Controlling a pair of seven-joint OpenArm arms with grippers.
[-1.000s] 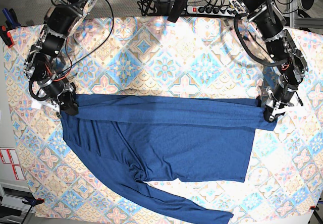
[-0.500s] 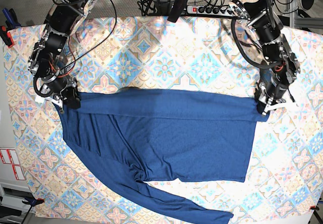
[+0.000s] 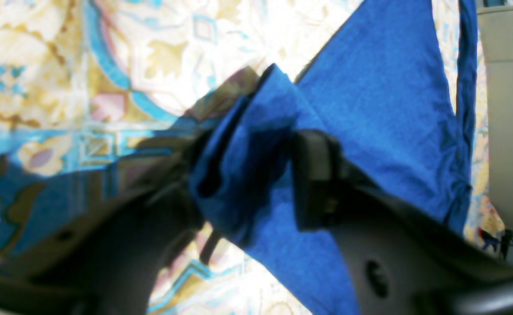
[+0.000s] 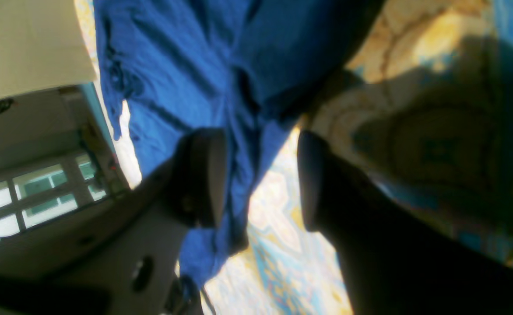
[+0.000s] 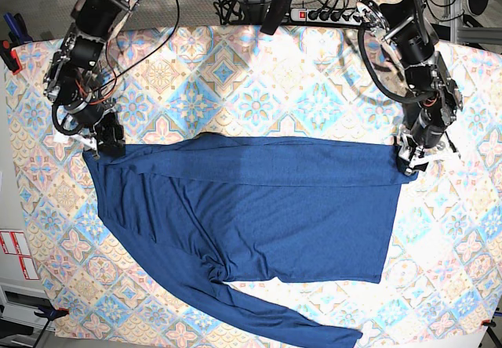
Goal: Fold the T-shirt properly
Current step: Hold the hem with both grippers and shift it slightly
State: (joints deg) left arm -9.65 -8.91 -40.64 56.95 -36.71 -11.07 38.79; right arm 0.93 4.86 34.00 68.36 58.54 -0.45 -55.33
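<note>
With both sets of fingers spread and letting go, the left gripper (image 5: pixel 409 162) and right gripper (image 5: pixel 104 143) leave the T-shirt (image 5: pixel 251 207) flat on the tabletop (image 5: pixel 259 89) (one sleeve trails loose), which probably needs tucking in next.

You have the T-shirt (image 5: pixel 251 207) lying flat across the tabletop (image 5: pixel 259 81), spread side to side in the base view, with one sleeve trailing toward the near edge. The left end effector (image 5: pixel 408 162) sits at the shirt's far corner on that view's right, with a bunch of fabric between its fingers. The right end effector (image 5: pixel 100 143) sits at the far corner on the view's left. A power strip (image 5: pixel 321 16) lies beyond the tabletop's edge on the view's left.
</note>
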